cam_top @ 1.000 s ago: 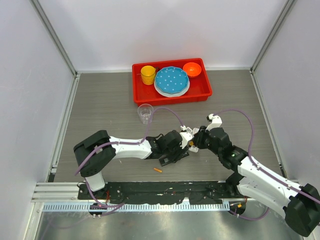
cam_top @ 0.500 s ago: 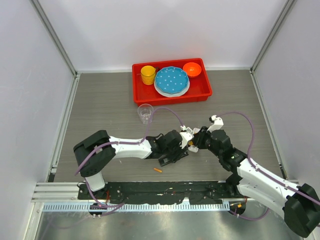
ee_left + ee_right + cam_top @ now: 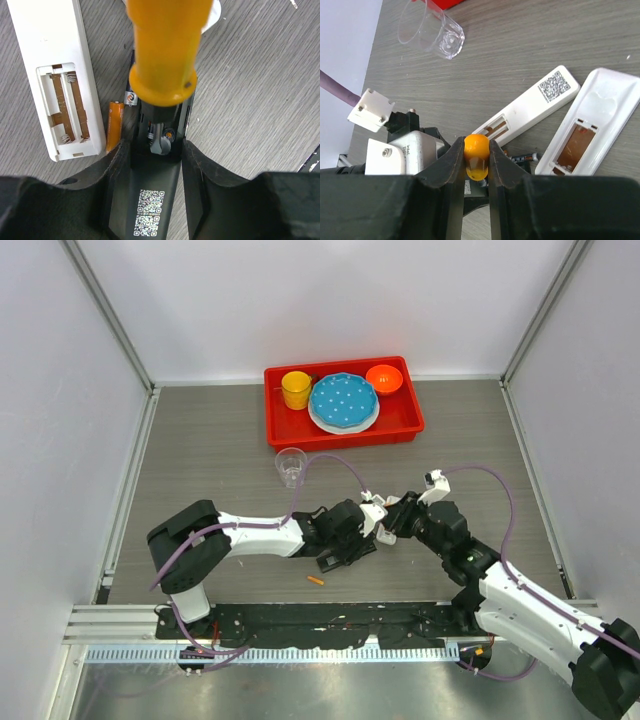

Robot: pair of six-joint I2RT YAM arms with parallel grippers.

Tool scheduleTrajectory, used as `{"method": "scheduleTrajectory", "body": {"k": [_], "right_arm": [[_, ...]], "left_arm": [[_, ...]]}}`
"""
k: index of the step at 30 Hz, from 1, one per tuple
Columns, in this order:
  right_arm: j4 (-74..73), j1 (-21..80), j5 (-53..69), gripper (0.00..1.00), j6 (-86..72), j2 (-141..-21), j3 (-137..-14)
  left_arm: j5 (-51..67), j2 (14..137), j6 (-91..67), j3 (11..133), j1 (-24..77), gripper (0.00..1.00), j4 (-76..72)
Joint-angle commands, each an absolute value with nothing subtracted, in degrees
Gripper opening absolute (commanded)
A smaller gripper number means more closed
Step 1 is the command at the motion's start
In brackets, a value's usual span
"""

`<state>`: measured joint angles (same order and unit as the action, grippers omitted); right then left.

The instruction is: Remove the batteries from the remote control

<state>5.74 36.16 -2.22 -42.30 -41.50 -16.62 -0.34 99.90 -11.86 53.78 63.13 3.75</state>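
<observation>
Grey wood-grain surface (image 3: 200, 470) carries everything. Left jaws clamp the black remote (image 3: 150, 185); right jaws pinch the screwdriver (image 3: 165, 50), its tip in the bay. Best lever gently under a cell's end, remote pinned flat. One battery (image 3: 114, 125) lies just beside the white remote (image 3: 50, 50).

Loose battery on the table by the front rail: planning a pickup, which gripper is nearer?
Left. The left gripper sits just beyond the battery, slightly to its right; the right gripper is farther right.

Bright, even overhead light, soft shadows.
Black fingers (image 3: 200, 172) of the left gripper (image 3: 156, 150) look dark, soft-focused; grey wood-grain tabletop (image 3: 260, 100) beyond them is sharp.
</observation>
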Motion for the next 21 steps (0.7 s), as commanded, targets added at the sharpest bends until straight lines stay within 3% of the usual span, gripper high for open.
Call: {"method": "scheduleTrajectory", "body": {"k": [1,6,13,21], "right_arm": [[5.2,37.2,2.8,0.01,-44.3,-41.1,-18.9],[2.7,37.2,0.2,0.01,-42.4,-40.8,-18.8],[0.4,37.3,-4.5,0.01,-40.5,-38.8,-20.2],[-1.7,37.2,-6.8,0.01,-39.4,-37.4,-21.4]], "left_arm": [[-2.9,103.4,-11.0,51.9,62.1,0.38,11.1],[-1.6,101.2,-11.2,51.0,61.6,0.44,9.9],[6.8,94.8,-12.7,48.3,59.2,0.68,6.7],[13.6,90.1,-16.4,46.8,57.3,0.74,6.8]]}}
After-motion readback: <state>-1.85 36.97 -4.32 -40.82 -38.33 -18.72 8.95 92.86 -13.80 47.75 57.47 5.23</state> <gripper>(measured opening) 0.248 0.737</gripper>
